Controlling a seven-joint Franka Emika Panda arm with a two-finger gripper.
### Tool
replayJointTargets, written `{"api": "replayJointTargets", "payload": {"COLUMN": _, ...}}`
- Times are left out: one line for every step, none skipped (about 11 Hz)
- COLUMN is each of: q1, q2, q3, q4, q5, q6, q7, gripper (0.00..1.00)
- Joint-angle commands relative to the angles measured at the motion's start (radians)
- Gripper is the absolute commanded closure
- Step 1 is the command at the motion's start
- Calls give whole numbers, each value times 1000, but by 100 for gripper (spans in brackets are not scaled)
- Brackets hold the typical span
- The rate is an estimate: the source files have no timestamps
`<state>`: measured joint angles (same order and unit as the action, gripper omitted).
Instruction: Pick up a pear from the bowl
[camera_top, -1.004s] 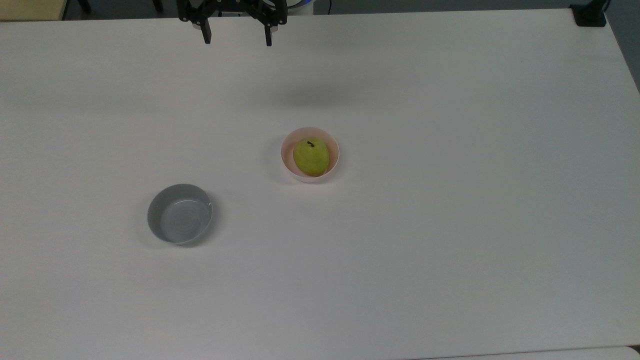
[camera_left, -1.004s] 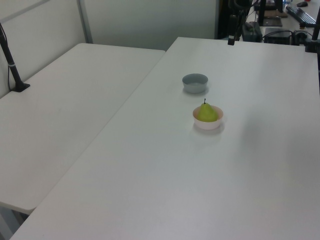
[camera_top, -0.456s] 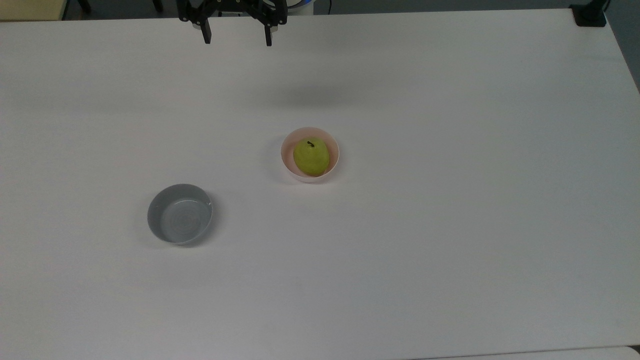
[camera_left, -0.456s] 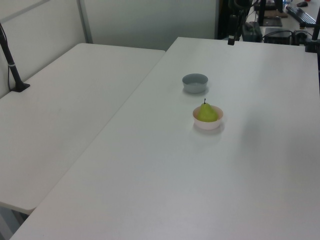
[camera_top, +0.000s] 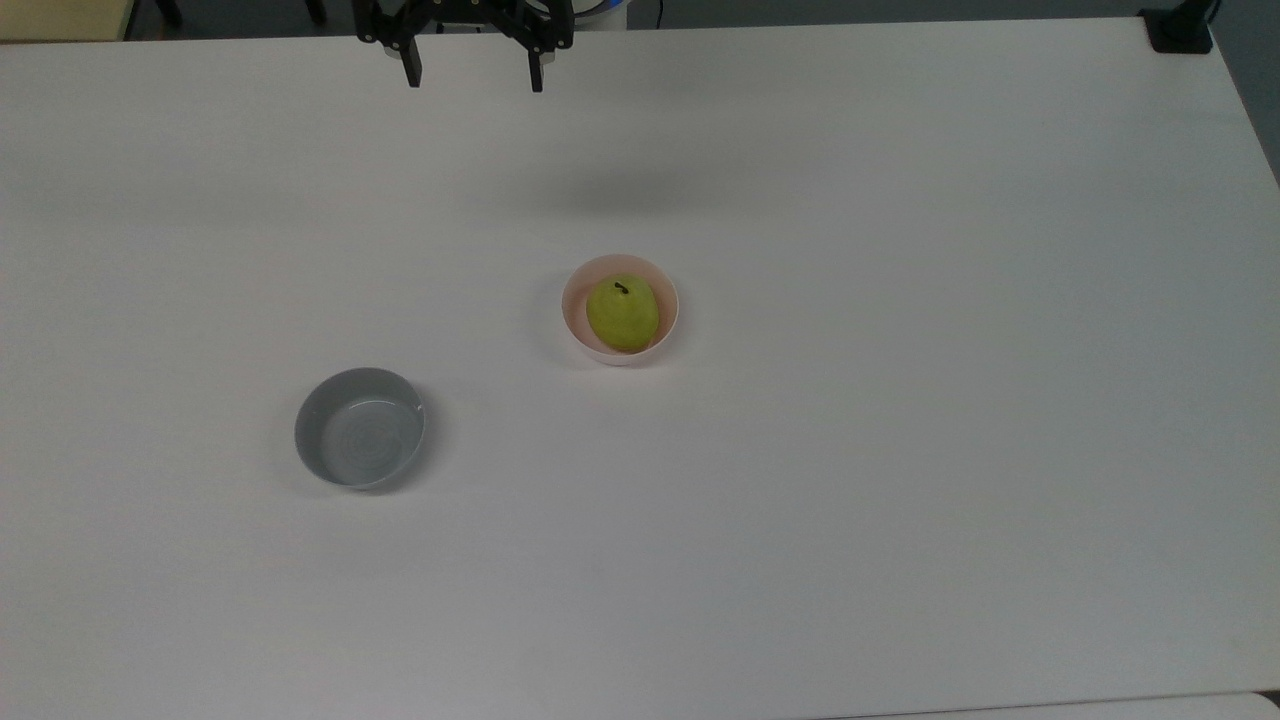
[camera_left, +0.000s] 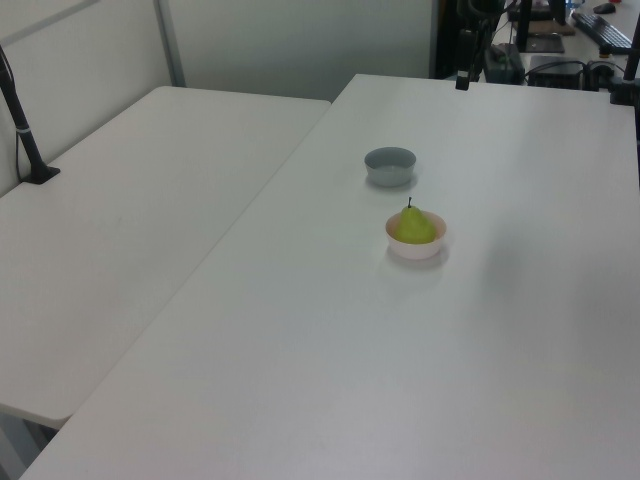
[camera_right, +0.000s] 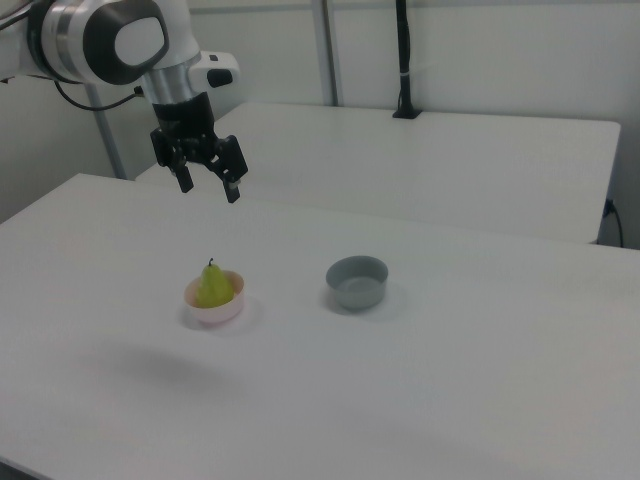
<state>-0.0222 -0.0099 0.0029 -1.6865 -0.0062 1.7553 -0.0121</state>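
Pear (camera_right: 211, 284) stands upright in bowl (camera_right: 214, 306), stem up.

You have a plain white tabletop (camera_top: 900, 450) with two things resting directly on it. The bowl (camera_top: 620, 345), pale pink inside and whitish outside, sits near the middle and holds the pear (camera_top: 622, 313), which stands upright, its dark stem up. The grey bowl (camera_top: 359, 428) stands well apart from it, lower and toward the top view's left. In the right view, the grey bowl lies to the right of the pink one.
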Motion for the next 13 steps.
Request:
{"api": "replayJointTargets", "payload": {"q1": 18, "q2": -5, "q3": -18, "q4": -18, "q5": 20, "q6": 21, "q7": -42, "gripper": 0}}
{"api": "replayJointTargets", "payload": {"q1": 19, "q2": 4, "q3": -17, "q4": -19, "q5": 18, "q6": 21, "q7": -107, "gripper": 0}}
{"api": "replayJointTargets", "payload": {"q1": 18, "q2": 14, "q3": -15, "q4": -19, "q5": 18, "q6": 20, "q7": -193, "gripper": 0}}
{"api": "replayJointTargets", "payload": {"q1": 19, "q2": 22, "q3": -14, "q4": -19, "q5": 18, "q6": 23, "q7": -227, "gripper": 0}}
{"api": "replayJointTargets", "payload": {"q1": 19, "q2": 42, "q3": -9, "q4": -18, "q5": 11, "q6": 24, "q7": -227, "gripper": 0}}
{"api": "replayJointTargets", "payload": {"q1": 27, "q2": 57, "q3": 0, "q4": -16, "q5": 6, "q6": 26, "q7": -229, "gripper": 0}}
{"api": "replayJointTargets", "payload": {"q1": 43, "q2": 77, "q3": 2, "q4": -18, "q5": 0, "q6": 32, "q7": -235, "gripper": 0}}
{"api": "replayJointTargets", "payload": {"q1": 63, "q2": 97, "q3": 8, "q4": -21, "q5": -21, "q6": 65, "q7": -233, "gripper": 0}}
{"api": "replayJointTargets", "payload": {"q1": 76, "q2": 117, "q3": 9, "q4": -31, "q5": -23, "q6": 94, "q7": -224, "gripper": 0}}
{"api": "replayJointTargets", "payload": {"q1": 88, "q2": 146, "q3": 9, "q4": -32, "q5": -11, "q6": 120, "q7": -210, "gripper": 0}}
{"api": "replayJointTargets", "payload": {"q1": 115, "q2": 166, "q3": 9, "q4": -47, "q5": -9, "q6": 160, "q7": -185, "gripper": 0}}
{"api": "replayJointTargets", "payload": {"q1": 128, "q2": 185, "q3": 9, "q4": -67, "q5": -9, "q6": 223, "q7": -155, "gripper": 0}}
{"api": "replayJointTargets", "payload": {"q1": 139, "q2": 208, "q3": 11, "q4": -80, "q5": -9, "q6": 263, "q7": -143, "gripper": 0}}
